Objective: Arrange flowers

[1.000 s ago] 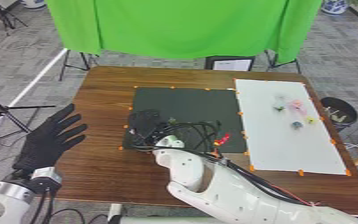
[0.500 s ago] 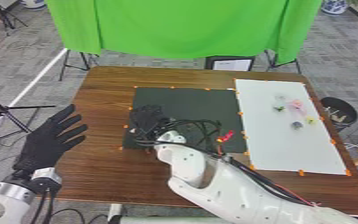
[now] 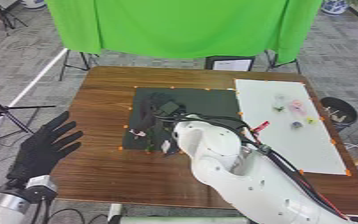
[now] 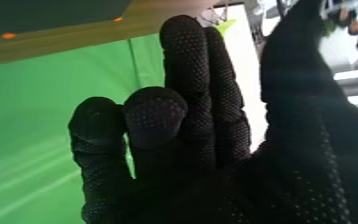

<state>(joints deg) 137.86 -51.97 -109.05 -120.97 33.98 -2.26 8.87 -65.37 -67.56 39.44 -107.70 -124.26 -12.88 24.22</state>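
Note:
In the head view, several small flowers, among them a pink flower [image 3: 296, 106] and a yellow flower [image 3: 310, 120], lie on the white mat [image 3: 286, 145]. My right hand [image 3: 159, 104] is above the dark mat [image 3: 213, 97], well to the left of those flowers. A small whitish thing [image 3: 138, 133], perhaps a blossom, is at the dark mat's left part, with green bits close by. The right wrist view has my right hand [image 4: 189, 165] with relaxed fingers, some bent a little, the thumb apart and nothing between them. My left hand [image 3: 44, 147] stays off the table's left edge, fingers straight.
Orange markers line both mats on the brown table [image 3: 104, 100]. A dark round bin [image 3: 339, 109] stands beyond the right edge, and a green curtain [image 3: 184, 25] hangs behind. My right forearm crosses the near part of the table and covers the white mat's near left corner.
My right hand has risen over the dark mat, its forearm swinging right. The whitish thing is now easier to see. My left hand has shifted slightly left.

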